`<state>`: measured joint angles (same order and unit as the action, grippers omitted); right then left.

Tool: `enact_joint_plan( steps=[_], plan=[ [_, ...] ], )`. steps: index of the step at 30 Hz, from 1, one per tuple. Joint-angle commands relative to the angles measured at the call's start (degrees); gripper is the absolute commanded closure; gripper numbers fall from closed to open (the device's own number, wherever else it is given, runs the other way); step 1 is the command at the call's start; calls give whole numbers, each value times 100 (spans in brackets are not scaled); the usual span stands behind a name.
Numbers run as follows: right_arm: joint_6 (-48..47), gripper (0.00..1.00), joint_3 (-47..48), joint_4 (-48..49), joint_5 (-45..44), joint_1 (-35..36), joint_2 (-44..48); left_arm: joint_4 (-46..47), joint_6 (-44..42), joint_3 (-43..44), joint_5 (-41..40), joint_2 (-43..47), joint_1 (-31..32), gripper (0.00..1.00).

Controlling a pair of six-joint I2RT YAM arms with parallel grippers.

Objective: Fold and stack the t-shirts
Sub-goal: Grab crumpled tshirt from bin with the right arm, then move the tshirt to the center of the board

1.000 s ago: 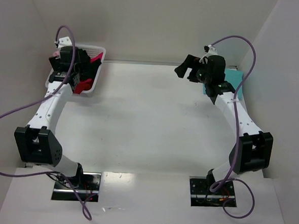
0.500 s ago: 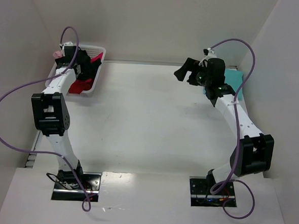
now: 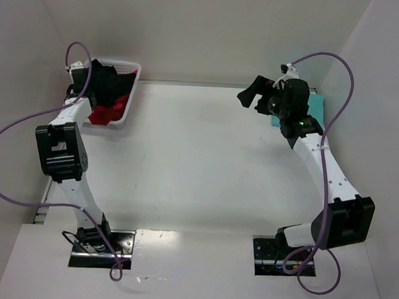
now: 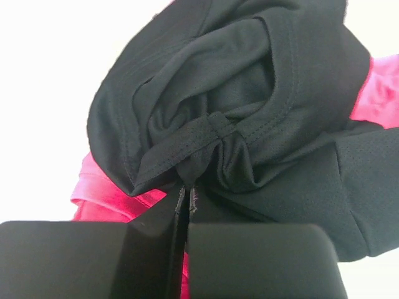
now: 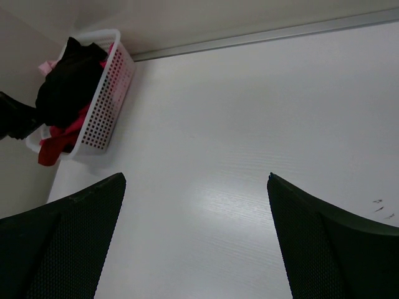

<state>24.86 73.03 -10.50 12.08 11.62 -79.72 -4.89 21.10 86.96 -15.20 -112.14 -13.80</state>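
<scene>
Left gripper (image 4: 187,190): fingers pressed together, clamped on a bunched seam fold of the Black t-shirt (cloth gathers right at the tips).
Black t-shirt (image 4: 249,93): heaped on top inside the Basket, at 10 o'clock on the Table (image 3: 199,156) in the top view.
Magenta-pink t-shirt (image 4: 106,193): under the black one, showing at its edges; part hangs over the basket's near rim.
Teal t-shirt (image 3: 315,106): lying at 2 o'clock, partly hidden behind the right arm.
Right gripper (image 5: 194,180): jaws wide apart, nothing between them, above the table at about 1 o'clock.
Basket (image 5: 106,93): white lattice, by the left wall.
</scene>
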Motion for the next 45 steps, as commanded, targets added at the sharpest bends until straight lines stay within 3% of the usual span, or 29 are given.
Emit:
enact_joint_plan(
  steps=[1, 3, 6, 8, 9, 10, 13, 15, 16, 18, 22, 27, 30, 33, 34, 37, 40, 45],
  plan=[
    [98, 0, -35, -40, -144, 34, 431, 339, 192, -3, 570, 761, -17, 100],
    [98, 0, -87, 13, -144, 34, 537, 86, 52, 285, 772, 1263, 202, 100],
    [45, 0, -140, 145, -144, 34, 669, -784, -158, 1426, 1791, 1606, 509, 100],
    [45, 0, -140, 145, -144, 34, 730, -1510, -972, 2346, 1915, 2008, 1497, 100],
    [-7, 0, -140, 145, -144, 34, 782, -1768, -976, 2648, 1794, 2012, 1503, 100],
    [-8, 0, -280, 275, -222, 34, 983, -2136, -1298, 3225, 1793, 2394, 2417, 100],
    [115, 0, -421, 391, -329, 34, 1187, -2139, -838, 3328, 1844, 2862, 2804, 100],
    [168, 0, -422, 391, -329, 34, 1187, -2035, -257, 3031, 1845, 3187, 2804, 100],
    [168, 0, -422, 304, -329, 34, 1187, -1956, -177, 2463, 1845, 3311, 2804, 100],
    [168, 0, -474, 242, -267, -19, 1248, -1693, -124, 1514, 2011, 3679, 2804, 100],
    [168, 0, -676, -83, -951, -19, 1696, -1691, 61, 272, 2250, 4067, 2804, 100],
    [168, 0, -896, -338, -1032, -326, 2268, -1489, 254, -1274, 2470, 4437, 2857, 100],
    [168, 0, -844, -505, -979, -327, 2198, -1428, -54, -1524, 2584, 4201, 2857, 100],
    [360, 0, -844, -480, -699, -327, 2084, -1821, -273, -1182, 1629, 3710, 3208, 100],
    [431, 0, -965, -392, -611, -327, 2136, -1884, -273, -703, 973, 3543, 3208, 100],
    [484, 0, -1019, -391, -610, -327, 2198, -1832, -273, -207, 467, 3244, 3208, 100],
    [484, 0, -1203, -391, -548, -327, 2566, -1902, -326, 1021, 588, 2331, 3628, 100],
    [335, 0, -1204, -584, -680, -327, 2831, -1849, -607, 1754, 1246, 1556, 4718, 100]
  ],
)
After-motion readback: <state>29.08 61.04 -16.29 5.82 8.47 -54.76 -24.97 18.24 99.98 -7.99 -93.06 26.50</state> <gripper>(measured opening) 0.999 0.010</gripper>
